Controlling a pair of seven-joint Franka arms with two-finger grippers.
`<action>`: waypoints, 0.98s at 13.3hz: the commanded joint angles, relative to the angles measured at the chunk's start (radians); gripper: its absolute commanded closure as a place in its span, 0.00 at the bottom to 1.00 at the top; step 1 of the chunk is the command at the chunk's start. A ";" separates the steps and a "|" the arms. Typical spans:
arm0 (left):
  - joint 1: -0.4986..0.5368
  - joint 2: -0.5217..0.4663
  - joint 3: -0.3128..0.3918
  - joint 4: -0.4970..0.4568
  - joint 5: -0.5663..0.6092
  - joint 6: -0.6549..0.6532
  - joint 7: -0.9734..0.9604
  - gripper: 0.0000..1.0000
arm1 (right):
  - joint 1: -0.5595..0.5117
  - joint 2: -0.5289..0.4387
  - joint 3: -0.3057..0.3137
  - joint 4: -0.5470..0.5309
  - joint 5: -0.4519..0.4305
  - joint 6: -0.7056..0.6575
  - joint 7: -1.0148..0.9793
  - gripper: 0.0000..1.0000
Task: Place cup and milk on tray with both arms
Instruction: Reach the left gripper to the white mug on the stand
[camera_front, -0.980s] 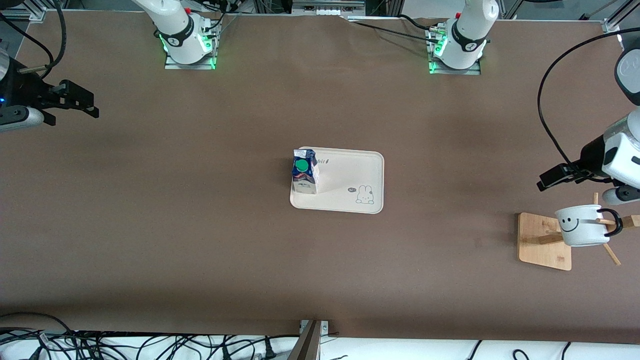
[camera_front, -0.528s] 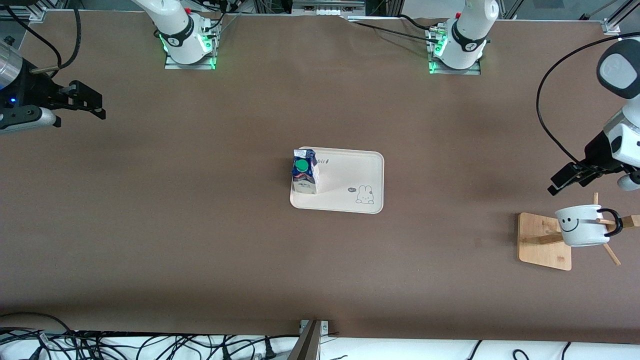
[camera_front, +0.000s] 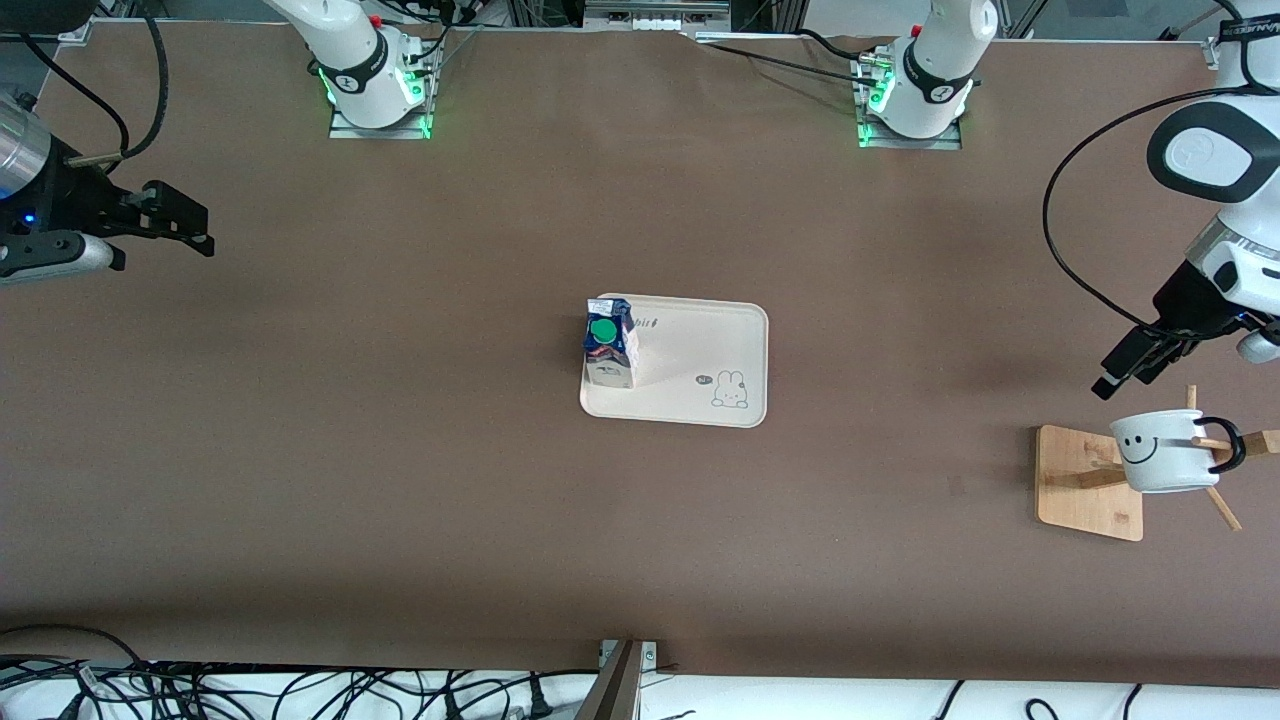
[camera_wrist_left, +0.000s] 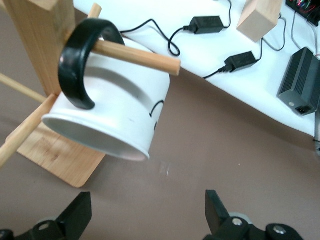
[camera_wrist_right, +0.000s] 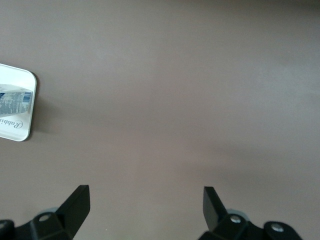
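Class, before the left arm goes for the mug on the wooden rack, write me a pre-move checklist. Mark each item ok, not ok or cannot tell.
1. Milk upright on the tray, at the end toward the right arm: ok.
2. Bare tray space for the cup beside the milk, toward the left arm's end: ok.
3. Cup hangs by its black handle on a peg of the wooden rack, not yet gripped: ok.
4. Left claw open, empty, in the air beside the cup: ok.
5. Right claw open, empty, over bare table at the right arm's end, waiting: ok.
6. Whether the handle will slide off the peg freely: cannot tell.
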 joint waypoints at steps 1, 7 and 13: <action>0.006 0.007 -0.009 0.013 -0.090 0.043 0.106 0.00 | 0.000 0.009 -0.001 0.027 0.019 -0.006 0.007 0.00; -0.020 0.059 -0.038 0.033 -0.309 0.208 0.105 0.00 | -0.001 0.009 -0.001 0.027 0.023 -0.002 0.010 0.00; -0.009 0.134 -0.038 0.103 -0.421 0.208 0.109 0.00 | -0.001 0.009 -0.001 0.027 0.028 -0.003 0.010 0.00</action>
